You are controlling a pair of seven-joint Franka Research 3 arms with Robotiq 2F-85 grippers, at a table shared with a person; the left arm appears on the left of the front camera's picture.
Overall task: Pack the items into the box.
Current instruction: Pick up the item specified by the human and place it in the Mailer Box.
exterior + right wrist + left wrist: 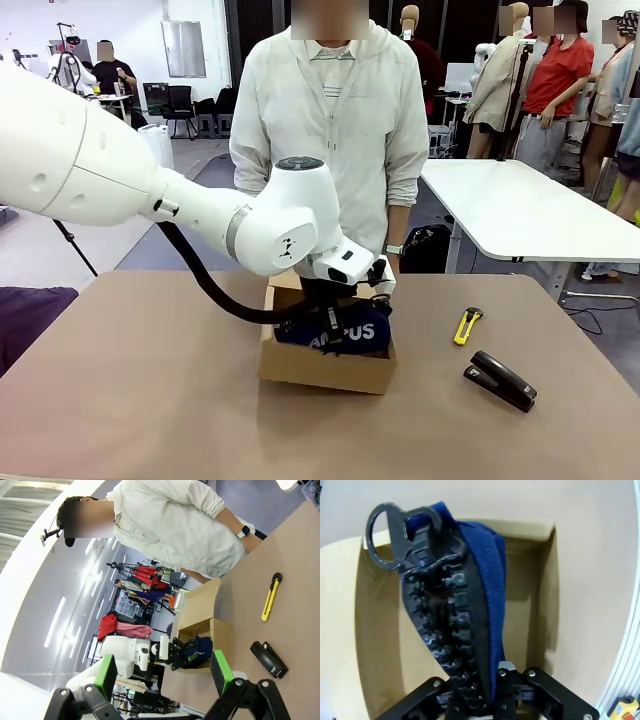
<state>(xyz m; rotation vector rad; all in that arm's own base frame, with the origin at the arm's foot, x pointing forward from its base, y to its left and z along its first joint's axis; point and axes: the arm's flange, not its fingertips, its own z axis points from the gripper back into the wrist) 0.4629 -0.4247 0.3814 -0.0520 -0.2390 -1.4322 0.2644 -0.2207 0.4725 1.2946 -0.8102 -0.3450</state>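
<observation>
The left gripper [472, 704] is pressed together on the zip edge of the blue pouch [487, 575]. The pouch hangs in the mouth of the open box [325, 370], with its top above the rim. The box stands mid-desk [150, 400], nearer the far edge. The knife [467, 326] lies to the box's right, and the stapler [501, 380] is beside the knife, closer to the near edge. The right gripper [164, 672] is spread wide, holding nothing.

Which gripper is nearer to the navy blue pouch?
Left. The left gripper is shut on the pouch, over the box; the right gripper is open and well apart from it.
</observation>
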